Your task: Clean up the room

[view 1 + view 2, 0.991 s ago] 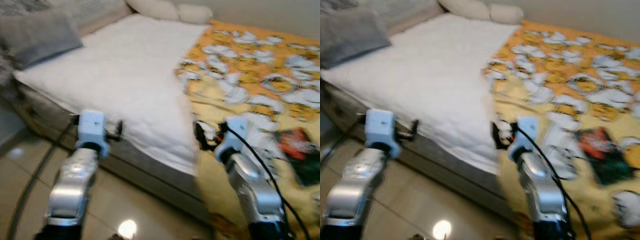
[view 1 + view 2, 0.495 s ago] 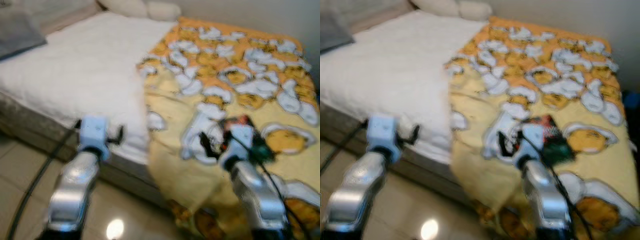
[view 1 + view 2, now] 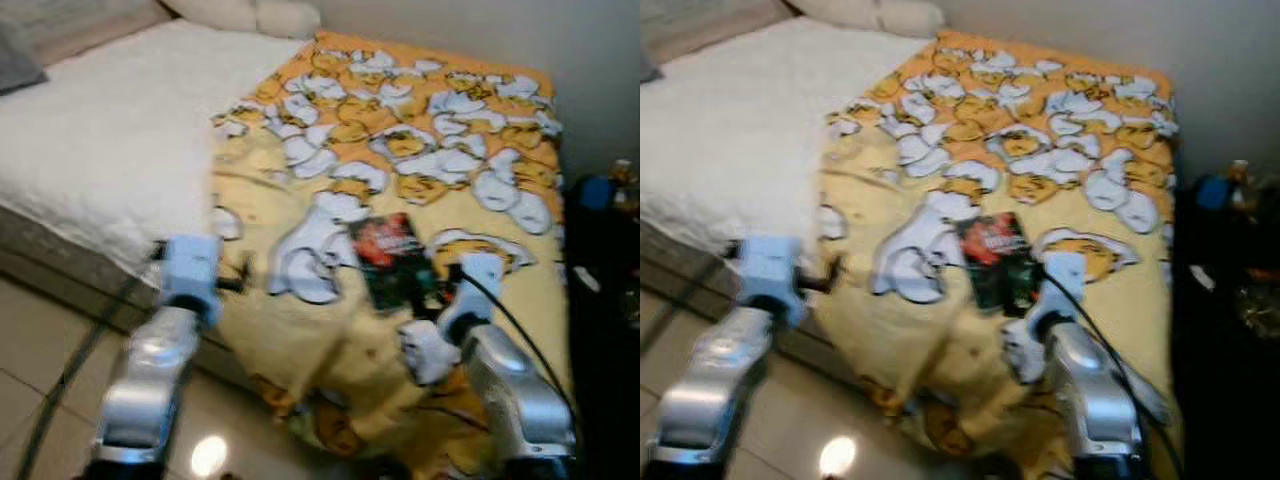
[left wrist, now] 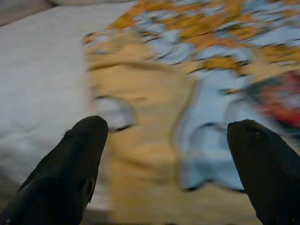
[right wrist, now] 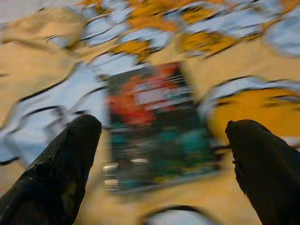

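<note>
A flat rectangular book with a red and dark green cover [image 3: 392, 258] lies on the yellow blanket printed with white and orange cartoon figures [image 3: 440, 140], which covers the right part of the bed; the white quilted bedspread [image 3: 100, 130] covers the left part. The book is probably the thing to be tidied away.

The right gripper [image 5: 164, 154] hovers well above the blanket with the book straight ahead, at twelve o'clock from the jaws. Its two black fingers [image 5: 61, 168] are spread wide and hold nothing, and in the right wrist view the book sits between them, its far red end leading away and its near green end closest. The long axis of the book thus runs roughly along the reach of the arm, so the jaws would span its short width.

The left gripper [image 4: 168, 164] is also wide open and empty, pointing at the seam where blanket meets bedspread; from it the book lies off at about two o'clock, well apart. The right arm is plainly the nearer one.

A dark piece of furniture [image 3: 600, 280] stands at three o'clock beside the bed.
</note>
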### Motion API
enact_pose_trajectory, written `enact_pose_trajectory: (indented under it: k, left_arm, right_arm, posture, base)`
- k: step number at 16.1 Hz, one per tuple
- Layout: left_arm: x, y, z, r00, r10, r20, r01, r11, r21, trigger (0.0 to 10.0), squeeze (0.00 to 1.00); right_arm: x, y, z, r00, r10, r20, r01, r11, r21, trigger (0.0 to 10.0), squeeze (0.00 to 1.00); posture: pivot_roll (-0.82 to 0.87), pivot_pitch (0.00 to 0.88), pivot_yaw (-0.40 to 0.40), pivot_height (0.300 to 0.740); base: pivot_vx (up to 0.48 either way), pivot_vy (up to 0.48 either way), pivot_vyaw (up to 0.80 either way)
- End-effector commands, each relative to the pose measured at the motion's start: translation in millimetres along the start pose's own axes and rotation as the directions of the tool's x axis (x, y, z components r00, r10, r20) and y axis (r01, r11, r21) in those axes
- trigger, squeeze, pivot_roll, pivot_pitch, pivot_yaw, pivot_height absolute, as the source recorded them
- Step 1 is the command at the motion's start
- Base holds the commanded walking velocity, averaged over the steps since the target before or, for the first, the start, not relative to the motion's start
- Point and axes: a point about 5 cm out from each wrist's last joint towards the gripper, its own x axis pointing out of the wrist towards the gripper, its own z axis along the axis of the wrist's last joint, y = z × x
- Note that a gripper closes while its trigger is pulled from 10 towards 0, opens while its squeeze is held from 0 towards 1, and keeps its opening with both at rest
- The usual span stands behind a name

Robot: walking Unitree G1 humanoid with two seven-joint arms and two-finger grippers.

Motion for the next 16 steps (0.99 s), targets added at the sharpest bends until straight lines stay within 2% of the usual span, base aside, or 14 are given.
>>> enact_pose_trajectory:
  k: [1,4,9,16]
  left_arm:
    - [-0.6,5.8,3.4,1.000,0.015,0.012,-0.015,1.000,0.019,10.0,0.56]
    - [1.2,5.6,4.9,1.000,0.024,0.018,-0.024,1.000,-0.016,10.0,0.53]
    - [2.4,6.0,6.1,0.999,0.003,0.035,-0.001,0.999,-0.036,10.0,0.57]
    - [3.6,5.9,7.3,0.999,-0.014,0.039,0.016,0.999,-0.045,10.0,0.58]
  right_arm:
    - [1.7,3.9,6.1,1.000,0.017,0.021,-0.017,1.000,-0.001,10.0,0.00]
    - [2.8,5.1,8.1,0.999,0.023,0.024,-0.023,1.000,0.004,10.0,0.00]
    - [5.3,7.9,10.2,0.999,0.036,0.026,-0.036,0.999,-0.001,10.0,0.00]
    - [8.0,10.8,12.3,0.998,0.052,0.029,-0.052,0.999,-0.008,10.0,0.00]
  posture:
    - [-0.09,0.000,-0.006,0.740]
    - [-0.09,0.000,-0.004,0.740]
    - [-0.10,0.000,0.000,0.740]
    - [-0.10,0.000,0.007,0.740]
  base:
    - [0.000,-0.435,0.00]
    - [0.000,0.000,0.00]
    - [0.000,0.000,0.00]
    - [0.339,0.000,0.00]
